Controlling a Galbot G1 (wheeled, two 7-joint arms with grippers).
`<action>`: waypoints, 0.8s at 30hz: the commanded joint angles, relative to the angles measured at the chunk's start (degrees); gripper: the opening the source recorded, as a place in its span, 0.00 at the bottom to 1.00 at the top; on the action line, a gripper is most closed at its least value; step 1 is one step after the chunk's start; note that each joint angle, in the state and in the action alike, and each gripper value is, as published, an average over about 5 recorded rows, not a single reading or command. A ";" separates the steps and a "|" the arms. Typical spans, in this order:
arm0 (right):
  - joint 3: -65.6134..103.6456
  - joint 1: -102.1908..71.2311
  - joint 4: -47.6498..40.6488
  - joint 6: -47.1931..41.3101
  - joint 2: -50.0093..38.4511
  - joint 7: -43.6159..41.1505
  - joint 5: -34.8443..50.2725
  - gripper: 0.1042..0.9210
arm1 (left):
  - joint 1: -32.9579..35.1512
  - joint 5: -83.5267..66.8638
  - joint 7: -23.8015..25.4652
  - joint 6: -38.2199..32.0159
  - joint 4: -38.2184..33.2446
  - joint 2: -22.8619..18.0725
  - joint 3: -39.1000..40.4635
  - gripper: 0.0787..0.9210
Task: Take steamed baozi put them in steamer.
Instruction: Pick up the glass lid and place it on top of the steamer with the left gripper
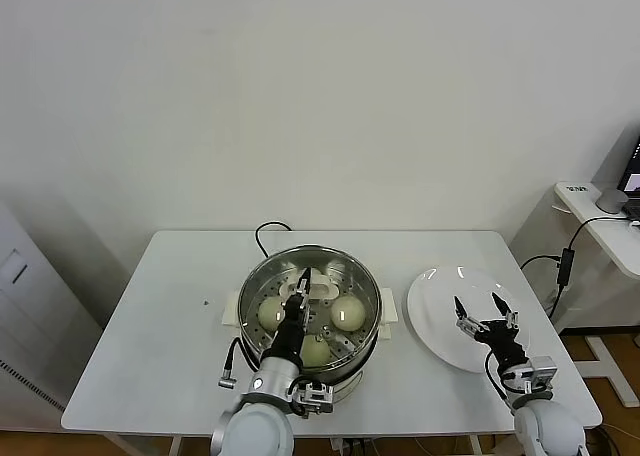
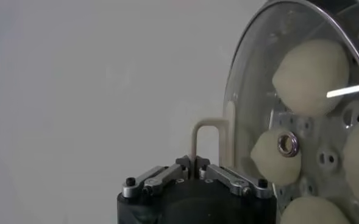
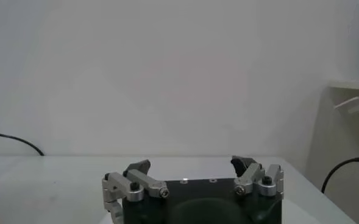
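Baozi (image 1: pixel 347 312) sit in the steamer (image 1: pixel 366 276). Left gripper (image 1: pixel 301 282) pinches the glass lid's handle (image 2: pixel 206 137) tight. Right gripper (image 1: pixel 484 311) hangs wide open over the white plate (image 1: pixel 430 306).

You see a shiny stainless-steel steamer (image 1: pixel 310 266), a clear glass lid (image 2: pixel 252 91), smooth matt dough baozi (image 2: pixel 310 76), a glossy white plate (image 1: pixel 440 306) and a matt white table (image 1: pixel 170 316).

head view looks down on the table (image 1: pixel 180 306); wrist views sit low, facing level.
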 commanded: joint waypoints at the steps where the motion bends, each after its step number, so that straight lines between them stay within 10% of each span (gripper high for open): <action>1: 0.36 -0.07 -0.04 0.08 -0.02 -0.06 0.00 0.88 | 0.18 -0.38 -0.27 -0.14 0.34 -0.16 0.09 0.04; 16: 0.59 -0.35 0.10 0.14 0.21 -0.21 -0.06 0.88 | 1.55 -4.95 -3.00 0.60 -0.41 0.34 -0.37 0.04; 24: 0.32 0.24 -0.16 0.06 0.12 -0.34 -0.28 0.88 | 5.78 -17.74 -0.65 -6.97 -9.32 5.57 -4.01 0.25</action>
